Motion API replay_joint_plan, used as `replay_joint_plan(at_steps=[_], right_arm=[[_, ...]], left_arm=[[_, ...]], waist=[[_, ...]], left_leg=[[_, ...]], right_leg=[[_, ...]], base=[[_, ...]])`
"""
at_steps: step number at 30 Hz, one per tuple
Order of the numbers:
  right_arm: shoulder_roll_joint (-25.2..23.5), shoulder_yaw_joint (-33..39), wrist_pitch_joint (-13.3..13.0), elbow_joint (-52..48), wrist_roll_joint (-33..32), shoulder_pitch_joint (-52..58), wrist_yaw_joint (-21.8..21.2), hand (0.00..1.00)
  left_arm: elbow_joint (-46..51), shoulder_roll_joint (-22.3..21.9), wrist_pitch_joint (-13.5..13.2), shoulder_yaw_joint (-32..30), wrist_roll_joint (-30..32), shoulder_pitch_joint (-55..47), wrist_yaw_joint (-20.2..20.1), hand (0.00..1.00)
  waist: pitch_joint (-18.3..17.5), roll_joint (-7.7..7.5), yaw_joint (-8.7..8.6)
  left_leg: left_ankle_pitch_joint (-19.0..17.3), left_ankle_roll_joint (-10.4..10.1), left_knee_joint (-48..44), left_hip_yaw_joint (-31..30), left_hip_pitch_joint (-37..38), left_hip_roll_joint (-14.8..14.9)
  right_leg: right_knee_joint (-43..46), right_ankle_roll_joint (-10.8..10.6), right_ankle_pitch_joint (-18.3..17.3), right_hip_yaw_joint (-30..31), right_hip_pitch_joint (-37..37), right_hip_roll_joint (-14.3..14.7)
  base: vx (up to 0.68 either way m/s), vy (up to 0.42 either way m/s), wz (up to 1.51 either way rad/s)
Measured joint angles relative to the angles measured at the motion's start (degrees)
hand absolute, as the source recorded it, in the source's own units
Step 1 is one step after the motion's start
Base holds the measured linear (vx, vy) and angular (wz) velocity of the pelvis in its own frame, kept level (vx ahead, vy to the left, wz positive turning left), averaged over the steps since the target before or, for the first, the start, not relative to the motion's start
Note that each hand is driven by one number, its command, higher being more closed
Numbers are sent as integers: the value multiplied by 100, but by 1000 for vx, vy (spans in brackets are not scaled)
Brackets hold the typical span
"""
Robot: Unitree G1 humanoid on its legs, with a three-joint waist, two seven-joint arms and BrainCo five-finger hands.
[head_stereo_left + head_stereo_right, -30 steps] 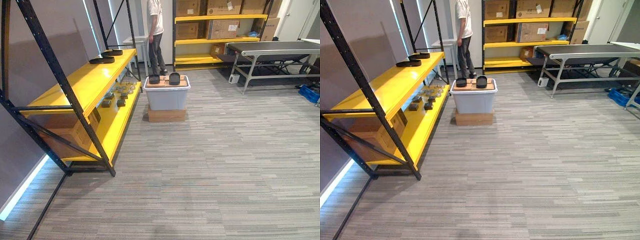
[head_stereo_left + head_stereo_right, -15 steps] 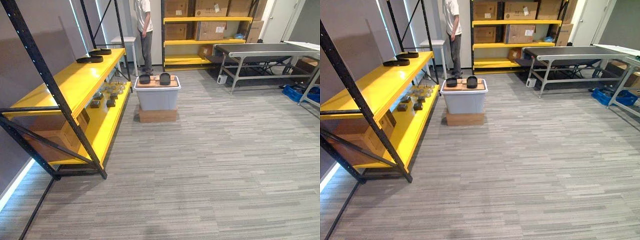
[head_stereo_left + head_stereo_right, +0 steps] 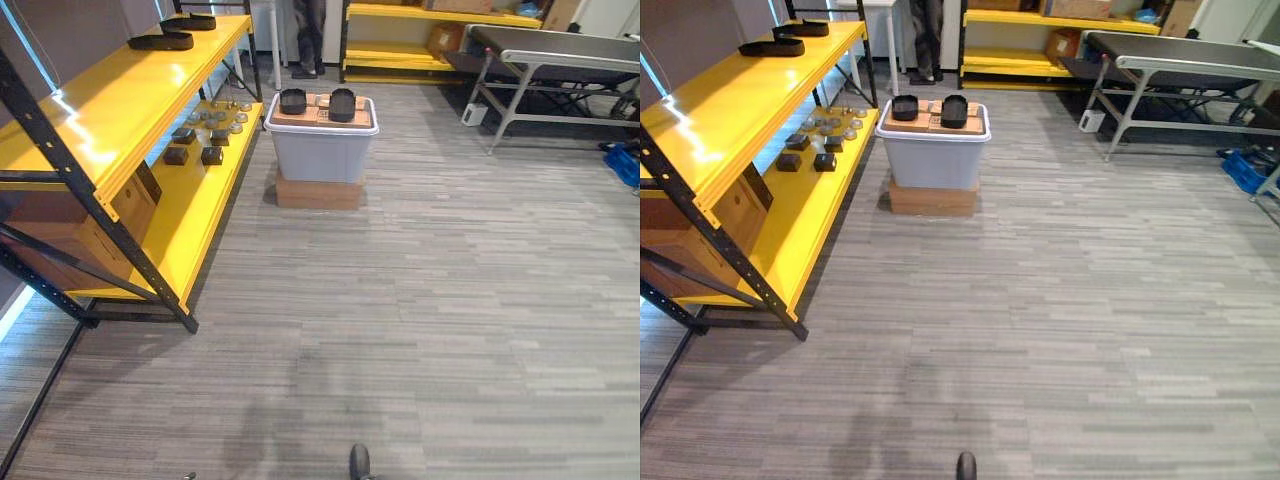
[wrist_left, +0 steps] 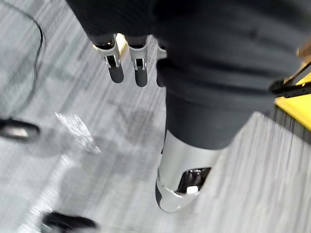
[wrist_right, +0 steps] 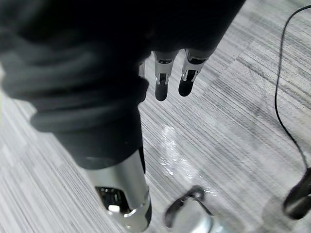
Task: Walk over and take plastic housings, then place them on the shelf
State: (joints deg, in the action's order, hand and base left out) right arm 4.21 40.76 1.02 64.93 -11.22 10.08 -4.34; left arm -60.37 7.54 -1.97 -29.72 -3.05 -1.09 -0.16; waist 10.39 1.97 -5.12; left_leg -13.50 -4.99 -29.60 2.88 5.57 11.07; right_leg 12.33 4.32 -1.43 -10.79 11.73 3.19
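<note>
Two black plastic housings [image 3: 293, 100] [image 3: 342, 104] lie side by side on a brown board in the top of a grey open bin [image 3: 320, 152], some way ahead on the floor. Two more flat black housings [image 3: 160, 41] [image 3: 205, 22] rest on the top level of the yellow shelf [image 3: 110, 110] at the left. My left hand [image 4: 112, 65] hangs over the carpet with straight fingers and holds nothing. My right hand [image 5: 162, 82] hangs the same way, fingers relaxed and empty. Both are far from the bin.
The bin stands on a flat cardboard box [image 3: 318, 192]. Small dark and round parts [image 3: 205, 135] sit on the shelf's lower level, with a cardboard box [image 3: 70, 230] beneath the top level. A person's legs [image 3: 308, 35] stand behind the bin. A conveyor table [image 3: 555, 60] is at the back right.
The whole picture has shifted: the camera has come nearer the bin and tipped down, so the upper part of the far shelves and the person's upper body fall outside the top edge. The housings lie as before.
</note>
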Motion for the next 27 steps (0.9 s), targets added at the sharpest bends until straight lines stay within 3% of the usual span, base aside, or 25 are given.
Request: replay_joint_plan(at_steps=[1,2,3,4,5,8,10,11,12,13,14,15,16,17,18,19,20,21,22,24,25,27], right_arm=[[-37,-26,0,-121,-1,56,-1,0],[-77,-42,-1,-279,-21,108,-13,0],[-117,-66,-2,-364,-29,103,-16,0],[-169,-159,-8,-503,-41,101,-12,0],[-207,-160,-8,-596,-44,87,-9,0],[-204,-150,-7,-767,-77,-37,20,0],[-143,-128,-9,-781,-83,-110,33,0],[-131,-77,-10,-777,-83,-108,32,0],[-159,258,-18,-691,-80,-153,39,0],[-225,408,-24,-567,-79,-173,49,0],[-247,444,-23,-455,-76,-181,26,0],[-251,529,-23,-356,-74,-192,18,0],[-283,838,-21,-105,-65,-210,23,0],[-309,1002,-22,21,-52,-177,29,0],[-298,1100,-23,151,-43,-115,20,0],[-319,1099,-24,184,-42,-86,15,0],[-360,1063,-24,154,-11,-93,-34,0],[-359,942,-22,83,22,-82,-73,0],[-356,868,-21,41,35,-60,-85,0],[-415,592,-14,-220,42,218,-146,0],[-422,595,-13,-214,41,238,-144,0],[-425,579,-6,-219,38,368,-137,0]], left_arm=[[110,-110,7,-154,-4,-45,-2,0],[275,-265,10,-329,-12,-185,-19,0],[337,-305,21,-373,-17,-319,-18,0],[351,-327,51,-370,-16,-474,-3,0],[354,-371,57,-370,-20,-569,-1,0],[356,-593,71,-362,-137,-838,-23,0],[350,-729,91,-349,-168,-958,-52,0],[348,-750,93,-349,-202,-972,-65,0],[311,-744,95,-358,-251,-986,-85,0],[289,-692,108,-362,-250,-981,-91,0],[289,-665,93,-376,-250,-915,-118,0],[286,-662,69,-467,-250,-872,-144,0],[193,-585,43,-699,-256,-817,-148,0],[137,-492,46,-741,-269,-823,-146,0],[127,-443,44,-732,-345,-845,-153,0],[156,-439,41,-697,-378,-835,-154,0],[182,-416,54,-701,-434,-781,-141,0],[183,-475,59,-700,-476,-747,-142,0],[186,-529,60,-702,-485,-725,-142,0],[198,-665,46,-702,-544,-588,-153,0],[189,-665,49,-701,-577,-519,-149,0],[194,-664,50,-709,-576,-389,-130,0]], waist=[[29,45,25],[92,75,166],[98,95,295],[109,28,466],[99,6,567],[87,-19,772],[44,-98,845],[28,-111,878],[11,-154,974],[-148,-271,1017],[-213,-384,962],[-240,-431,919],[-283,-569,881],[-308,-662,864],[-301,-576,852],[-303,-564,826],[-278,-620,787],[-248,-571,724],[-233,-502,693],[-285,-291,498],[-266,-238,477],[-262,-217,419]], left_leg=[[318,-16,-1005,-28,-398,120],[456,-19,-2673,-142,-1041,351],[422,-25,-3561,-147,-1404,438],[363,23,-4107,-133,-1829,424],[335,51,-4095,-92,-2139,364],[59,173,-2723,53,-2935,-29],[180,183,-544,143,-3115,-466],[318,170,116,249,-3133,-538],[992,307,530,392,-3160,-651],[1249,672,532,522,-3102,-752],[1187,824,521,494,-3042,-873],[1114,923,489,468,-2992,-921],[975,1008,433,510,-2738,-1005],[855,1014,483,494,-2418,-1057],[535,1007,652,288,-1913,-1029],[353,981,739,127,-1671,-1011],[114,954,814,14,-1306,-1078],[-9,964,1052,-79,-783,-1121],[-48,958,1228,-159,-495,-1104],[-235,857,1852,-601,367,-879],[-301,814,1913,-685,538,-812],[-715,607,2115,-976,1041,-431]], right_leg=[[-22,95,-112,-20,-205,69],[-105,205,-285,63,-622,234],[-222,322,-372,232,-986,350],[-461,390,-438,444,-1426,412],[-647,384,-486,627,-1676,408],[-905,315,-834,1137,-2270,256],[-962,185,-1178,1342,-2535,-9],[-1017,142,-1269,1383,-2630,-75],[-1102,134,-1399,1514,-2848,-192],[-1031,156,-1391,1622,-2912,-315],[-738,90,-1273,1676,-2791,-399],[-416,-62,-1180,1695,-2699,-420],[419,-478,-926,1827,-2538,-414],[1064,-1172,-579,1831,-2408,-373],[2099,-2028,235,1820,-2120,-184],[2835,-2013,457,1720,-1835,-97],[4367,-1992,431,1360,-1148,-229],[5328,-1947,210,1006,-560,-436],[5573,-1897,100,828,-310,-522],[5263,-1395,-603,202,634,-954],[4922,-1291,-758,189,803,-1020],[2656,-1308,-775,274,1163,-1042]], base=[[567,-217,5],[443,-137,-33],[671,-167,-75],[555,-71,-85],[649,-47,-87],[569,56,-74],[575,150,-51],[632,186,-45],[716,191,-39],[896,210,-19],[774,178,12],[765,189,38],[745,177,34],[750,155,41],[598,87,40],[697,25,49],[773,-37,45],[730,-72,42],[551,-116,62],[547,-174,91],[576,-266,93],[679,-420,89]])
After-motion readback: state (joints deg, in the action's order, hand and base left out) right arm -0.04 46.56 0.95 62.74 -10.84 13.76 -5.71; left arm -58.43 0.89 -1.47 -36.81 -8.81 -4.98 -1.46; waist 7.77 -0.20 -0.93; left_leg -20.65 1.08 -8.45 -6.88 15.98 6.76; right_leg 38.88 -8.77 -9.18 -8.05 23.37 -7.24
